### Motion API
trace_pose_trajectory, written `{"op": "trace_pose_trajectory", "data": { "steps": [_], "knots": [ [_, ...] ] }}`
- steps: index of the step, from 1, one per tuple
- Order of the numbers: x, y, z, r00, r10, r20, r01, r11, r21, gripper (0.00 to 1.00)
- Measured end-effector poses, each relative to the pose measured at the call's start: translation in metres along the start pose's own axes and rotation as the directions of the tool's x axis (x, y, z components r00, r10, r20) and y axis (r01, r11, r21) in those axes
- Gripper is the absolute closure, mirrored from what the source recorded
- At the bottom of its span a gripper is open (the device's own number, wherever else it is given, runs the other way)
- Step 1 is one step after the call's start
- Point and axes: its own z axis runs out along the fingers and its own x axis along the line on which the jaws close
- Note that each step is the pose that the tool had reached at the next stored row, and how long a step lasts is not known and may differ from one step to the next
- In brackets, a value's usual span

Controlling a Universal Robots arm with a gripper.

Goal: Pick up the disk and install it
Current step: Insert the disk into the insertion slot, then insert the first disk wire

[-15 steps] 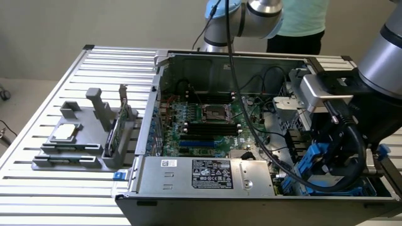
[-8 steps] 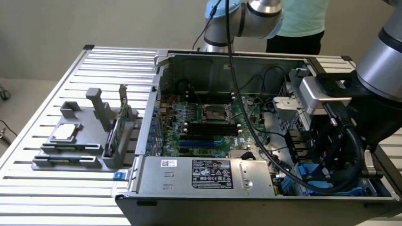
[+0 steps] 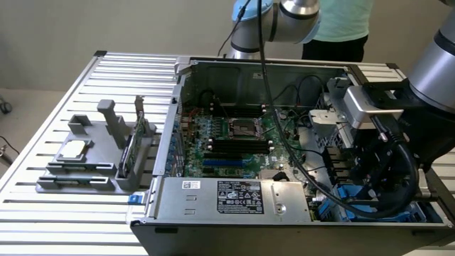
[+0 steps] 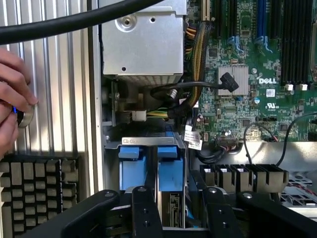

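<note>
Okay, from the exterior view I have the open computer case (image 3: pixel 235 80) lying on the slatted table (image 3: pixel 64 106). The arm (image 3: pixel 437 69) reaches down into the case's corner at that view's right, where blue plastic shows under a loop of black cable (image 3: pixel 401 160). At the front of the case sits the silver power supply box (image 3: pixel 206 205) with a black label (image 3: pixel 240 196) whose white print I cannot read. Off to that view's left a grey holder (image 3: pixel 92 170) carries a small silver square piece (image 3: pixel 74 151), and a person (image 3: pixel 341 24) in a teal top stands behind the table. On the wrist view the gripper (image 4: pixel 181 218) sits over the drive bay, with the disk (image 4: pixel 171 206) edge-on in the middle of its black frame. The disk's blue rail runs up from it, just beside a blue carrier (image 4: pixel 133 171). I cannot tell whether the gripper is clamped on the disk or loose. The green circuit board (image 4: pixel 247 99) reads DELL in white. A hand (image 4: pixel 12 94) rests on the table's slats, touching a small round silver knob (image 4: pixel 25 116).
</note>
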Motion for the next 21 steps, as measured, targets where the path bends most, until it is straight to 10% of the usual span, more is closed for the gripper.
{"op": "trace_pose_trajectory", "data": {
  "steps": [8,21],
  "knots": [
    [0.000,-0.0100,-0.0170,1.0000,-0.001,-0.0001,0.001,1.0000,-0.0002,0.69],
    [0.000,-0.0115,-0.0180,1.0000,-0.002,-0.0003,0.002,1.0000,-0.0001,0.75]
  ]
}}
